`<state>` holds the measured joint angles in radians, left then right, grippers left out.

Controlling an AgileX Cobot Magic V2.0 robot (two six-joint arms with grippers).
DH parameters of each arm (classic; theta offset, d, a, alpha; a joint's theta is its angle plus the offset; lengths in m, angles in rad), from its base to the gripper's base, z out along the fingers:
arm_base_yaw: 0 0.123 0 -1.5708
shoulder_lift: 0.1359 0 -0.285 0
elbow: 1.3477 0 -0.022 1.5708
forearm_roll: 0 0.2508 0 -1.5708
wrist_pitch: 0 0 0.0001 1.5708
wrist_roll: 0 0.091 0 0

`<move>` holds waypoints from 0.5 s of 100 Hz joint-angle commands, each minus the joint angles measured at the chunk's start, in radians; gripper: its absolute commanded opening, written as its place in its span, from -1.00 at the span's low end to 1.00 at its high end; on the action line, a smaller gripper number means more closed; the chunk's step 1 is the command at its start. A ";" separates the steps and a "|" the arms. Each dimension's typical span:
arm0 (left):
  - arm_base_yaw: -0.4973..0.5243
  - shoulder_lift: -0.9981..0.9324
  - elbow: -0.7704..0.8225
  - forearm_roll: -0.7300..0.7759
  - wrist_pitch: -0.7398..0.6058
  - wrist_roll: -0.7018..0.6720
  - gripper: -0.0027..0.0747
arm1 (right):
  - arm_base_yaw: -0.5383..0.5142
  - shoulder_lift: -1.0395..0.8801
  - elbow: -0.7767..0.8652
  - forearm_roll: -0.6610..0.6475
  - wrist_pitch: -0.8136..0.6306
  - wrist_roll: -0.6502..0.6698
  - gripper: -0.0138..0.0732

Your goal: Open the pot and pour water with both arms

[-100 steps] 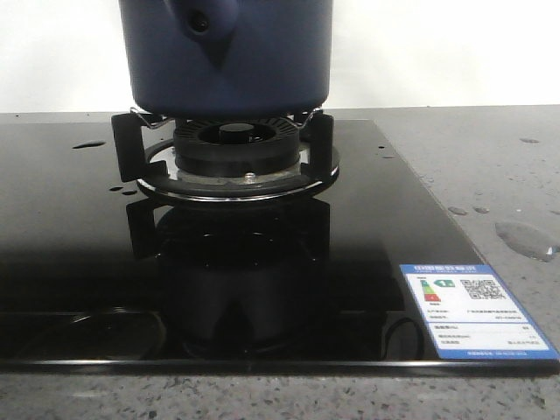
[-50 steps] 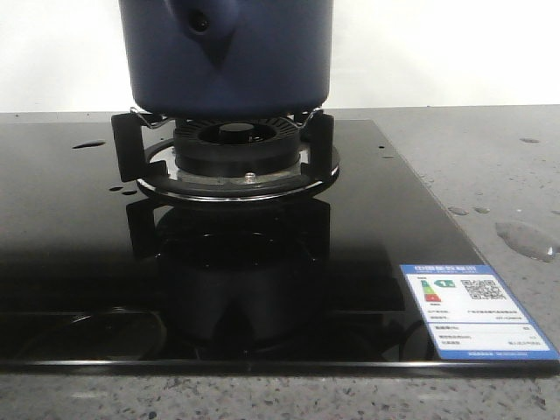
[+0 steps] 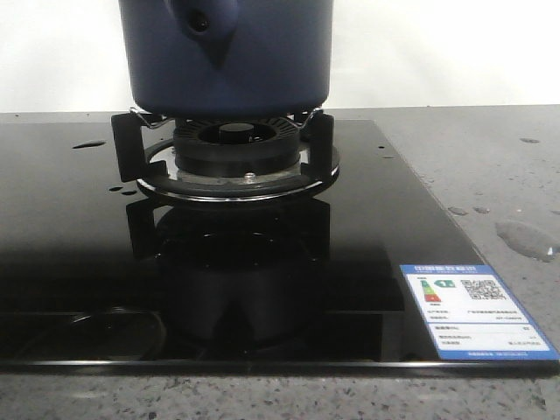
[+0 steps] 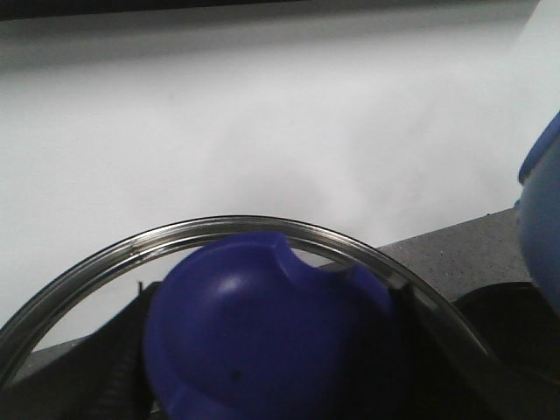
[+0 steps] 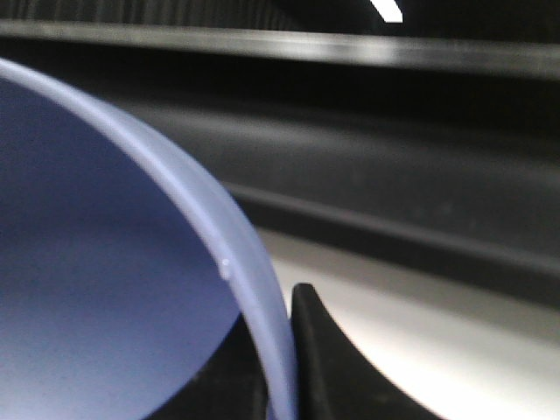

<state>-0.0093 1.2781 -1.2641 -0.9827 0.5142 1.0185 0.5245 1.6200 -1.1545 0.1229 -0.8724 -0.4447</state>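
The dark navy pot [image 3: 227,52] stands on the burner grate [image 3: 232,153], its holed handle stub [image 3: 206,26] facing the camera and its top cut off by the frame. No arm shows in the front view. My left gripper [image 4: 267,350] is shut on the blue knob [image 4: 262,324] of a glass lid with a metal rim [image 4: 227,226]. My right gripper [image 5: 284,350] is shut on the rim of a lighter blue bowl [image 5: 219,236], which carries a small drop. Water lies as a puddle [image 3: 525,238] and drops on the counter at the right.
The black glass cooktop [image 3: 70,245] has a blue label [image 3: 472,311] at its front right corner and a few drops near the burner. Grey speckled counter [image 3: 490,166] surrounds it. A blue curved edge [image 4: 542,210] shows at the side of the left wrist view.
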 commanded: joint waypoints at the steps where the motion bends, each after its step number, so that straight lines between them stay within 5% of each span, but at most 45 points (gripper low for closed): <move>1: 0.001 -0.028 -0.038 -0.051 -0.057 -0.003 0.07 | 0.002 -0.056 -0.030 -0.036 -0.148 -0.003 -0.81; 50: 0.001 -0.028 -0.038 -0.051 -0.057 -0.003 0.07 | 0.002 -0.056 -0.030 -0.039 -0.200 -0.003 -0.81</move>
<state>-0.0093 1.2781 -1.2641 -0.9827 0.5142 1.0185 0.5245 1.6200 -1.1545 0.0951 -0.9891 -0.4447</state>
